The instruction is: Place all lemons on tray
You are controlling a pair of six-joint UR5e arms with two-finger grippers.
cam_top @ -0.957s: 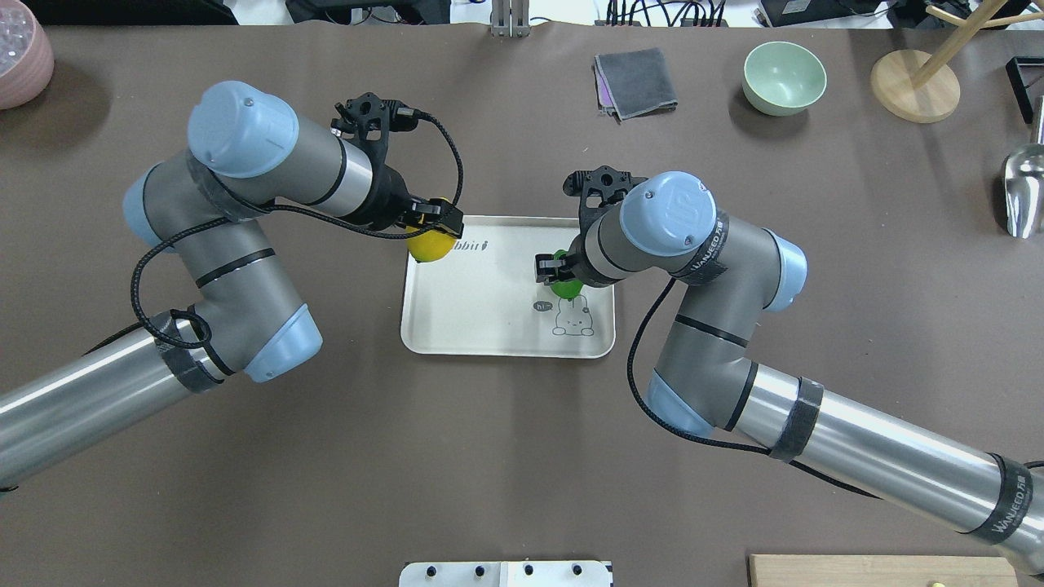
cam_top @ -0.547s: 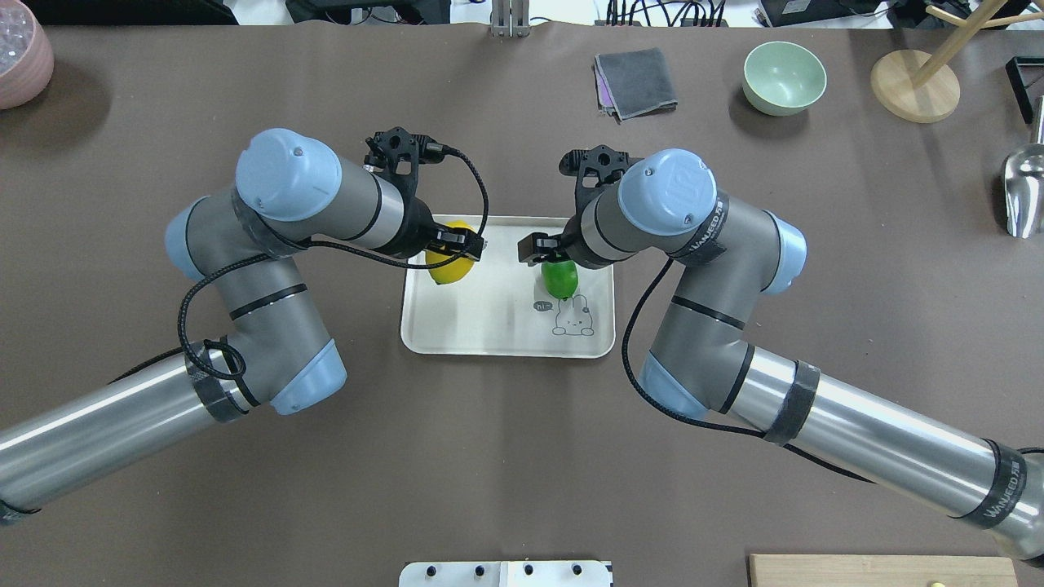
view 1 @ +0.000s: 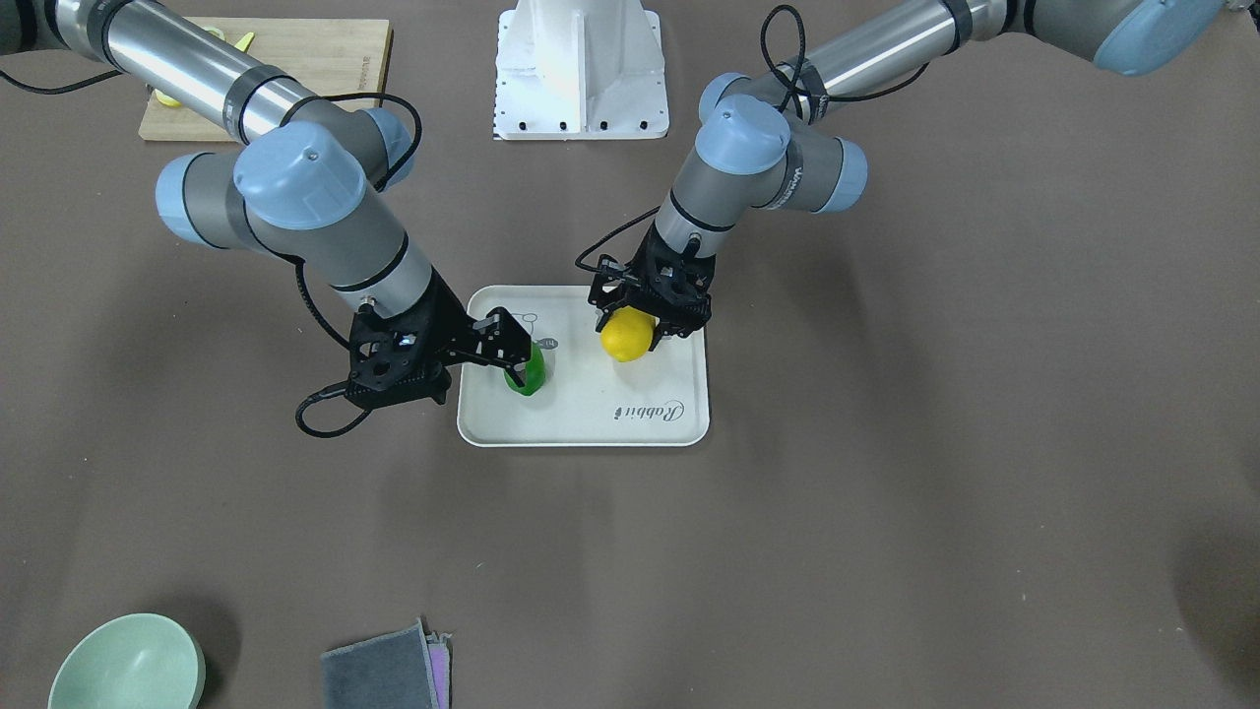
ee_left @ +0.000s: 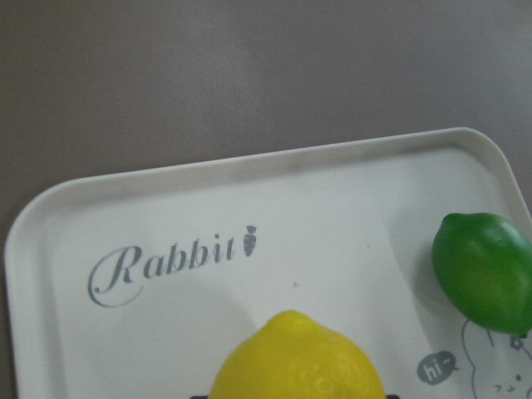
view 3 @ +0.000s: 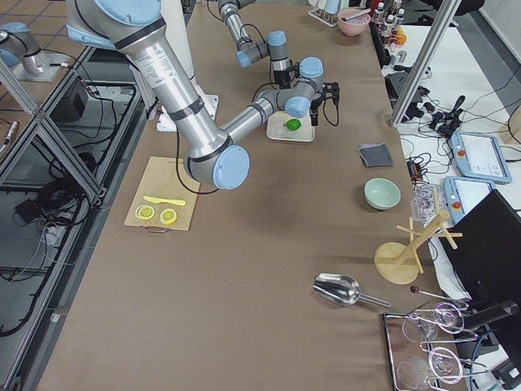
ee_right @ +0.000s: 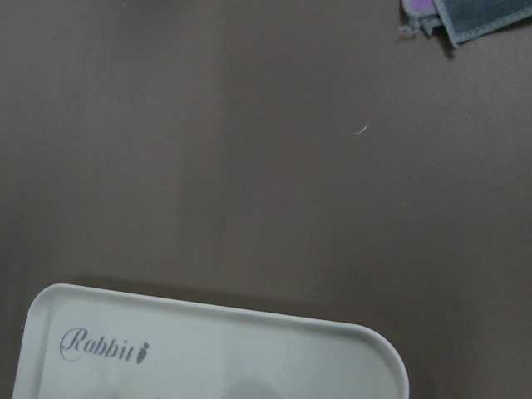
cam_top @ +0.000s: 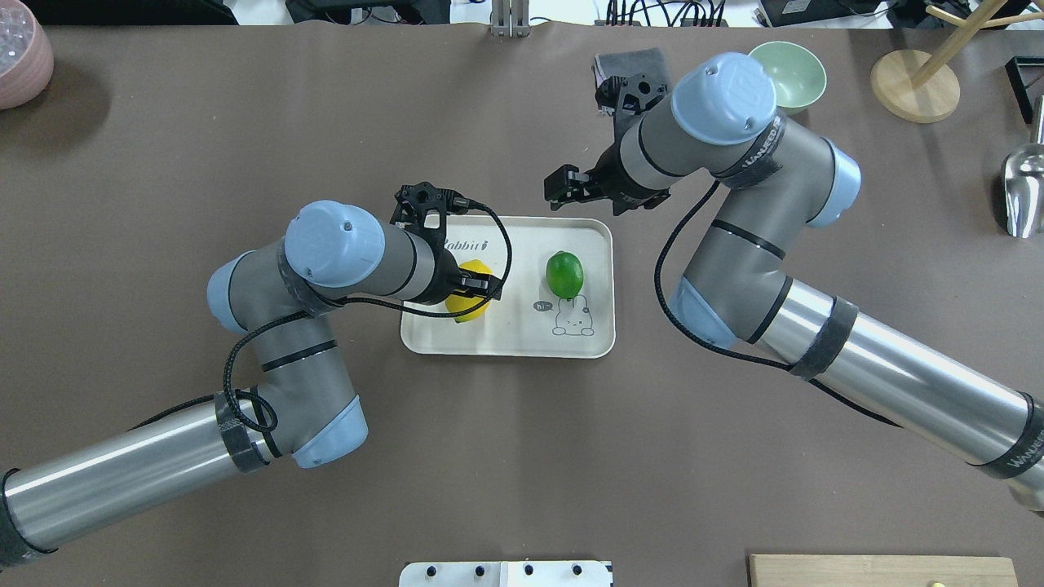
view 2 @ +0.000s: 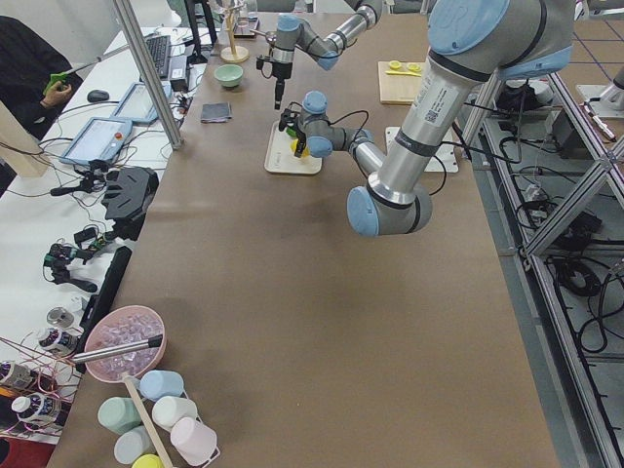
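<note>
The cream tray (cam_top: pixel 506 336) lies at the table's middle. The green lemon (cam_top: pixel 564 274) rests on it, right of centre, above the bear drawing, with nothing touching it. My left gripper (cam_top: pixel 477 287) is shut on the yellow lemon (cam_top: pixel 468 303), low over the tray's left half. The left wrist view shows the yellow lemon (ee_left: pixel 295 357) between the fingers and the green lemon (ee_left: pixel 484 270) to its right. My right gripper (cam_top: pixel 563 186) is open and empty, raised just beyond the tray's far edge. The right wrist view shows that edge of the tray (ee_right: pixel 208 349) and a corner of the grey cloth.
A grey cloth (cam_top: pixel 628 59) and a green bowl (cam_top: pixel 795 61) lie at the far right, partly behind my right arm. A wooden stand (cam_top: pixel 913 86) and metal scoop (cam_top: pixel 1024 191) are further right. A pink bowl (cam_top: pixel 20 57) is far left. A bamboo board (view 3: pixel 163 204) holds lemon slices.
My left gripper carried the yellow lemon further over the tray. My right gripper let go of the green lemon on the tray and drew back up past the far edge.
</note>
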